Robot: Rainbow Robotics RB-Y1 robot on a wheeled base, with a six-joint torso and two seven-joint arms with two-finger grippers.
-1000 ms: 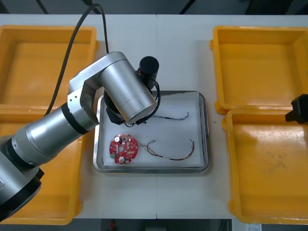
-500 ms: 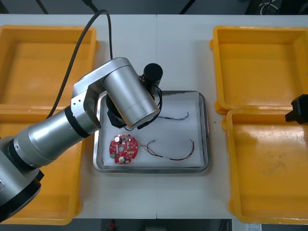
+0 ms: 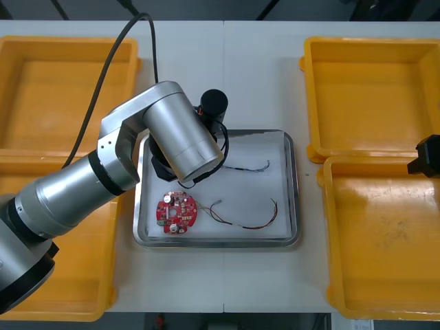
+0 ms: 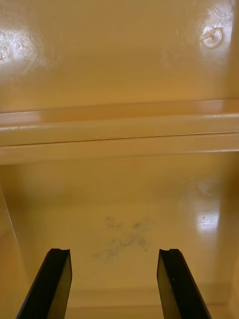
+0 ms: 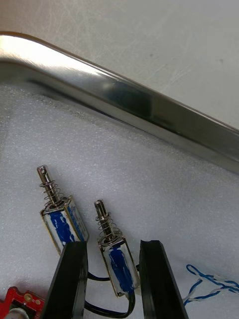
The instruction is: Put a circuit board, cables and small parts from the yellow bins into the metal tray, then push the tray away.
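Note:
The metal tray (image 3: 295,192), white inside, holds a round red circuit board (image 3: 177,212), a red and yellow cable (image 3: 249,218) and a thin blue and white cable (image 3: 249,167). My left arm (image 3: 180,137) reaches over the tray's back left corner. In the left wrist view, two small metal parts with blue bodies and black wires lie on the white lining near the tray's rim (image 5: 124,97). One part (image 5: 118,254) lies between the fingers of my left gripper (image 5: 113,244), which is open with a gap on each side. The other part (image 5: 60,217) lies just outside one finger.
Yellow bins flank the tray: left back (image 3: 62,96), left front (image 3: 82,275), right back (image 3: 371,96), right front (image 3: 385,240). My right arm (image 3: 427,157) waits at the right edge, its right gripper (image 4: 115,251) open above a bin floor (image 4: 119,199).
The left arm shifted slightly toward the table's front right, then eased back a little. The tray's contents and the right arm have not moved.

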